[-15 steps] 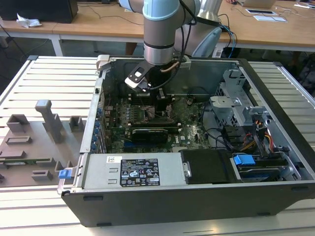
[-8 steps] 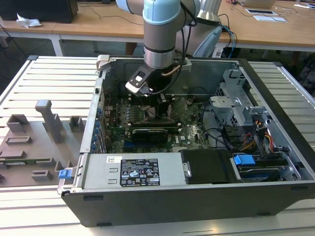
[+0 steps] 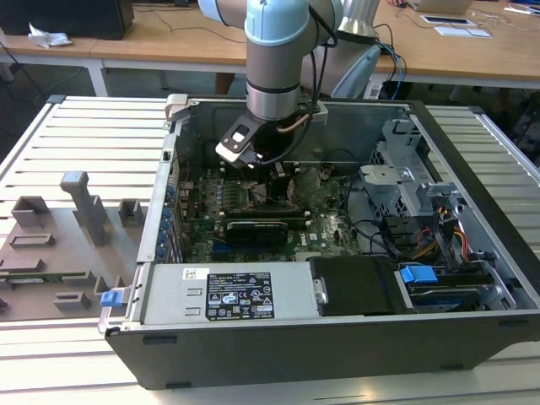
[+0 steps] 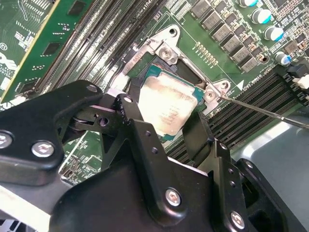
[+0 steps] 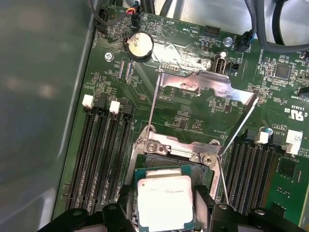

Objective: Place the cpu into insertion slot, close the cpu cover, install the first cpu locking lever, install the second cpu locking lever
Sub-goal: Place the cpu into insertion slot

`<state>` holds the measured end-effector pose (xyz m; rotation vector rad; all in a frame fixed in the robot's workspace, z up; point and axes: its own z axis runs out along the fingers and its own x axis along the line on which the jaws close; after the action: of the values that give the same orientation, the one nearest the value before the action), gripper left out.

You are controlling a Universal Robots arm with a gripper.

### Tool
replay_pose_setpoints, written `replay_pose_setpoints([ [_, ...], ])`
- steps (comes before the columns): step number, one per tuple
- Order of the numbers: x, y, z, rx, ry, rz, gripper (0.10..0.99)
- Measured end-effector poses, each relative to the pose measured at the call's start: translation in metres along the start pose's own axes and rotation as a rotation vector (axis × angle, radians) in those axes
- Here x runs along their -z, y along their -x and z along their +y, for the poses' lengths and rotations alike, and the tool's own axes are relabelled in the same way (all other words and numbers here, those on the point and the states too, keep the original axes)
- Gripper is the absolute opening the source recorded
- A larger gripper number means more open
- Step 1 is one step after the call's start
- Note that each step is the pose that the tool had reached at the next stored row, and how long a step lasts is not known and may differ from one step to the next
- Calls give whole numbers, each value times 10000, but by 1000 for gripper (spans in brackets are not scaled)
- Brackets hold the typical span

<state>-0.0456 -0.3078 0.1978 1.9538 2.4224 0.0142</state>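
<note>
A: Claw (image 5: 165, 209) open wide around the cpu (image 5: 164, 198), 1 finger (image 5: 124, 212) by each of 2 opposite edges, poised right over the socket (image 5: 164, 162).
B: Seated, or hovering?
A: Hard to tell. Best squared to the socket edges first, kept flat, then eased down without pressing.
B: And the cpu cover (image 5: 205, 84)?
A: Tipped up and back, clear of the chip. 2 levers (image 5: 152, 108) unlatched as well, so nothing in the way. Worth backing away only once level in the slot, never dropped.
</note>
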Motion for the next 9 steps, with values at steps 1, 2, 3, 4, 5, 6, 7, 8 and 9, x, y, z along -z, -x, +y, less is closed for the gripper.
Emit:
replay_pose_setpoints([
  [1,0,0,0,0,2,4,620],
  [2,1,1,0,0,-1,1,545],
  [3,1,1,0,1,-1,4,545],
  [4,1,1,0,0,0,7,545],
  [5,0,0,0,-1,3,12,545],
  [6,0,0,0,-1,3,15,545],
  [7,0,0,0,-1,4,18,545],
  [8,0,0,0,-1,5,20,545],
  [9,0,0,0,-6,5,21,545],
])
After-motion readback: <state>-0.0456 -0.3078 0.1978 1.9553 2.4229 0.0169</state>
